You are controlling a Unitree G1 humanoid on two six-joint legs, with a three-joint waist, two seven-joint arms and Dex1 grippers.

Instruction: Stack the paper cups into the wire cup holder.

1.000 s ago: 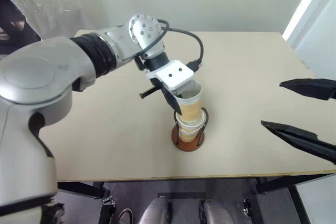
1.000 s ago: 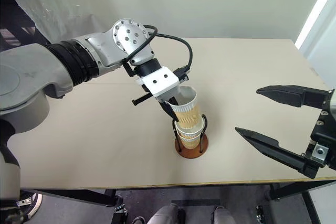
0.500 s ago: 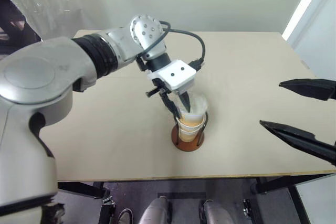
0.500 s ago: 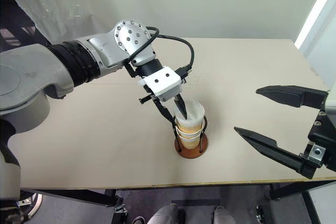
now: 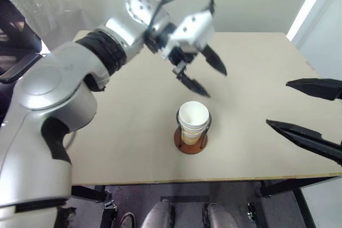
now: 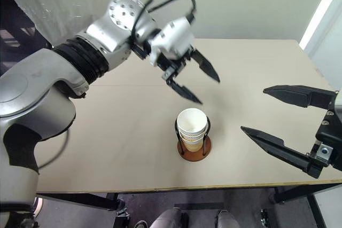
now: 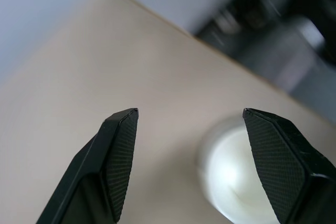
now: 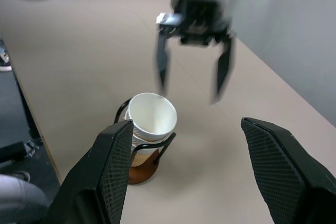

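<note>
We see the paper cups nested in the wire cup holder on the desk, both hands, left hand above and right hand beside, open and empty; light, crushable cups, so we'd pinch gently at the rim

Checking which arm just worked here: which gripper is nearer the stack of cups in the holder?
Left. The left gripper hangs open just above and behind the stack of cups; the right gripper waits open, off to the stack's right side, farther away.

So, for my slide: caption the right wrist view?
Left gripper open above paper cups nested in the wire cup holder.
</note>
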